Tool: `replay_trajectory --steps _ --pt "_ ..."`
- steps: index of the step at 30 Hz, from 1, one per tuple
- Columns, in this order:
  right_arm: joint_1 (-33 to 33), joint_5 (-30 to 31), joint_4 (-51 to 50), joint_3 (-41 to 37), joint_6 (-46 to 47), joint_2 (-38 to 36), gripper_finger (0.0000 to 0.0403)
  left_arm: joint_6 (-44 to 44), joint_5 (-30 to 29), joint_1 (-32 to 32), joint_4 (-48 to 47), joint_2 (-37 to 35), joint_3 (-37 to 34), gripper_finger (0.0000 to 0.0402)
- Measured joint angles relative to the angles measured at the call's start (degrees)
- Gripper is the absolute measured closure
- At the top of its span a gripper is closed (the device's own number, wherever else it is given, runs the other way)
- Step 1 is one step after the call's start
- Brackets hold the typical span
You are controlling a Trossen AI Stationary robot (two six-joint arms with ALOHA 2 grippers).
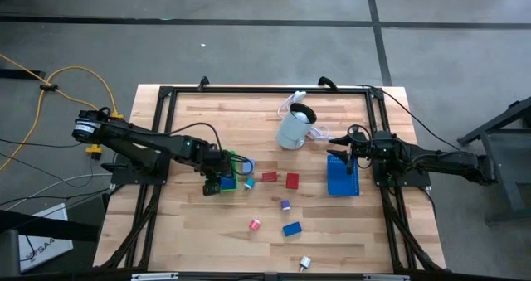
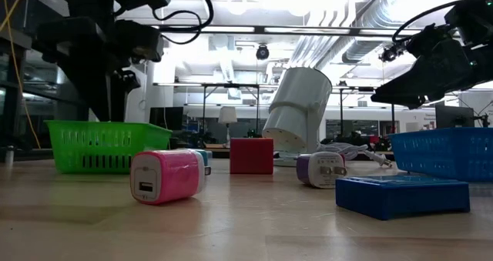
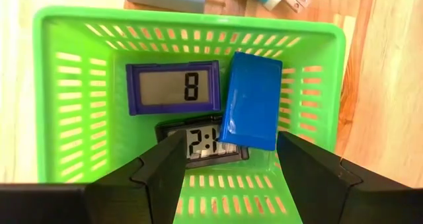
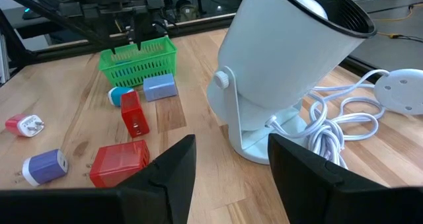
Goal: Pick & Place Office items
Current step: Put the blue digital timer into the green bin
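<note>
My left gripper (image 3: 228,148) hangs open over the green tray (image 3: 192,16), fingers pointing down, holding nothing. Inside the tray lie a purple-framed display (image 3: 173,86), a black clock (image 3: 198,145) and a blue block (image 3: 251,108); the block rests tilted, with one edge on the clock. In the high view this gripper (image 1: 217,175) covers part of the tray (image 1: 236,161). More office items lie loose on the wood: red blocks (image 1: 292,181), a purple piece (image 1: 284,205), a pink one (image 1: 255,224) and a blue one (image 1: 291,229). My right gripper (image 4: 231,148) waits open at the table's right.
A blue tray (image 1: 342,177) sits at the right, below my right gripper (image 1: 344,144). A pale cylindrical appliance (image 1: 294,128) with a white cord (image 4: 330,118) stands at the far middle. A teal piece (image 1: 248,183) and a lavender one (image 4: 158,87) lie beside the green tray; a white piece (image 1: 304,263) sits near the front edge.
</note>
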Motion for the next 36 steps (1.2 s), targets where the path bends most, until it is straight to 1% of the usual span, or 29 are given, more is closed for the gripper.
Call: replay_trajectory --steps 14,23,31,36 --pt "0.0 0.0 0.0 0.0 0.0 0.0 0.0227 0.4 0.0 0.0 0.1 0.0 0.0 0.0174" --pt "0.0 0.0 0.0 0.0 0.0 0.0 0.0227 2.4 0.0 0.0 1.0 -0.9 0.1 0.0174" --pt "0.0 0.0 0.0 0.0 0.0 0.0 0.0227 3.3 -1.5 0.0 1.8 -2.4 2.0 0.0174" --pt "0.0 0.0 0.0 0.0 0.0 0.0 0.0227 3.4 -1.7 -0.4 5.2 -3.3 2.7 0.0174"
